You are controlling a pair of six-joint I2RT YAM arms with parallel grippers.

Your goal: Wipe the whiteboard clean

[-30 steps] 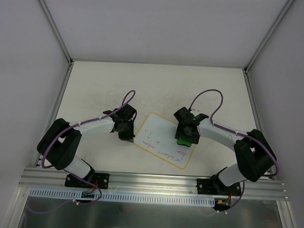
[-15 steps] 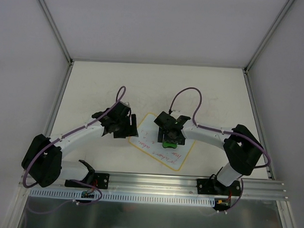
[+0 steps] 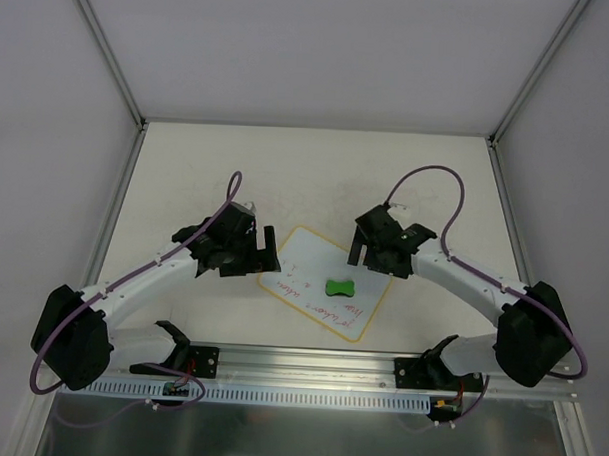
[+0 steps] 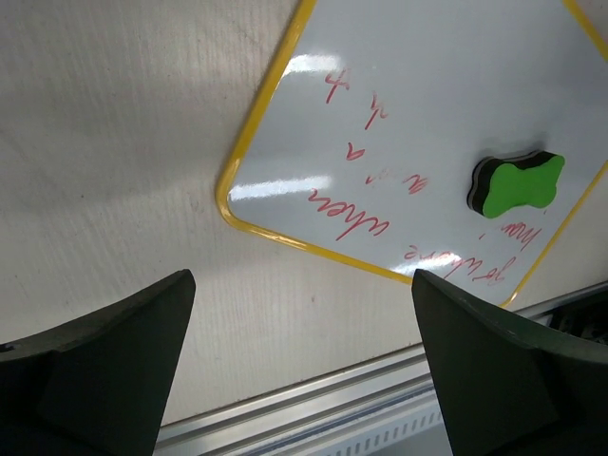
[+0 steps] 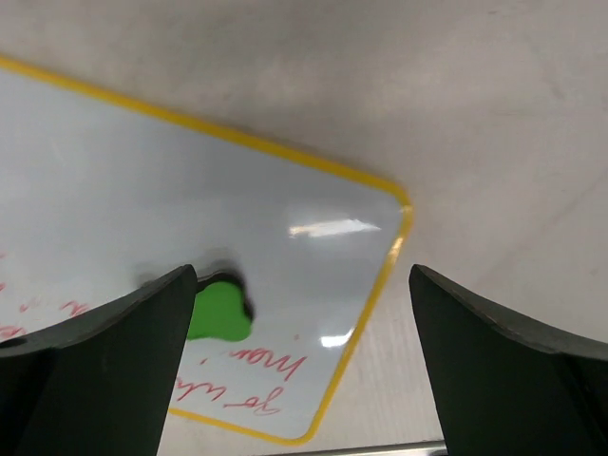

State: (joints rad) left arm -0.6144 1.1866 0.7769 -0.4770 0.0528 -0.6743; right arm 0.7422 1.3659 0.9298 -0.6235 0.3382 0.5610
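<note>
Small white rectangular board with yellow rim (image 4: 427, 95): red cursive handwriting (image 4: 356, 217), sole text in view. Lines run along board's edge nearest arm bases; few loose strokes toward board's middle. Upside down in left wrist view. One word perhaps "when", another perhaps "how"; rest too scrawled to read.

Laboratory robot test cell: scuffed white tabletop (image 3: 317, 168) enclosed by plain white panels (image 3: 321, 48) on metal corner posts (image 3: 106, 49); left arm (image 3: 143, 277) and right arm (image 3: 473, 284) bolted to an aluminium rail (image 3: 310, 363), purple cables (image 3: 427, 168) exposed.
</note>
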